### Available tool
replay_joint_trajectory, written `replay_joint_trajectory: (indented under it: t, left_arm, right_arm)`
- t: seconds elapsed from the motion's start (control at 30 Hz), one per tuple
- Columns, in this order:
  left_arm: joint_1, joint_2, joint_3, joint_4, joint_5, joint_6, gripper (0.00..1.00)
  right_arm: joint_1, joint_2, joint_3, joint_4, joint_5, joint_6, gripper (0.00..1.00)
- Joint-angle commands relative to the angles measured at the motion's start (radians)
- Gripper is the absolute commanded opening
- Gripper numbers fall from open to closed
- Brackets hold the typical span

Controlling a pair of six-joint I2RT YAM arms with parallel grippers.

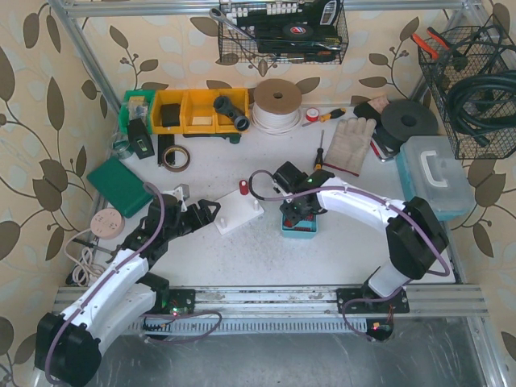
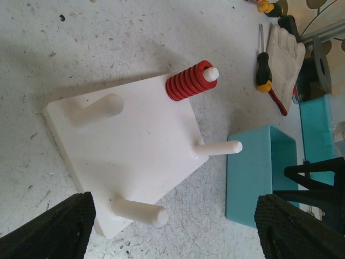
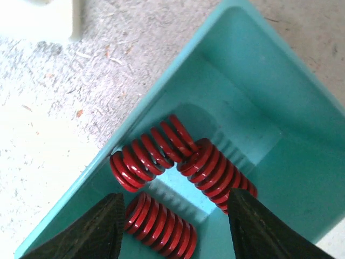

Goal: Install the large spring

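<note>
The left fingers (image 2: 59, 229) hang spread and empty close by the white peg board (image 2: 129, 156), with one red spring (image 2: 188, 82) already seated on it. Further right, the right fingers (image 3: 94, 229) gape, holding nothing, over three loose springs (image 3: 215, 170) in the teal bin (image 3: 280, 108). Picking seems to be the step in hand: next, lower astride the largest one and close.
</note>
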Motion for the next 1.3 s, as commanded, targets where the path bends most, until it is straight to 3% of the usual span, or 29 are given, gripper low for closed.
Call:
replay_joint_trajectory:
  t: [0.0, 0.3, 0.9, 1.27]
  left_arm:
    - [-0.005, -0.024, 0.029, 0.030, 0.009, 0.012, 0.84]
    - [-0.004, 0.000, 0.036, 0.043, 0.021, 0.015, 0.84]
    - [-0.004, 0.013, 0.047, 0.027, 0.006, 0.019, 0.84]
    - [-0.004, 0.030, 0.048, 0.034, -0.006, 0.008, 0.84]
  right_arm:
    - [-0.006, 0.020, 0.029, -0.024, -0.072, -0.156, 0.54]
    - [-0.023, 0.044, -0.008, -0.019, -0.022, -0.202, 0.55]
    - [-0.045, 0.040, -0.021, -0.011, -0.035, -0.099, 0.55]
    - [-0.042, 0.069, -0.049, -0.035, 0.034, -0.102, 0.56]
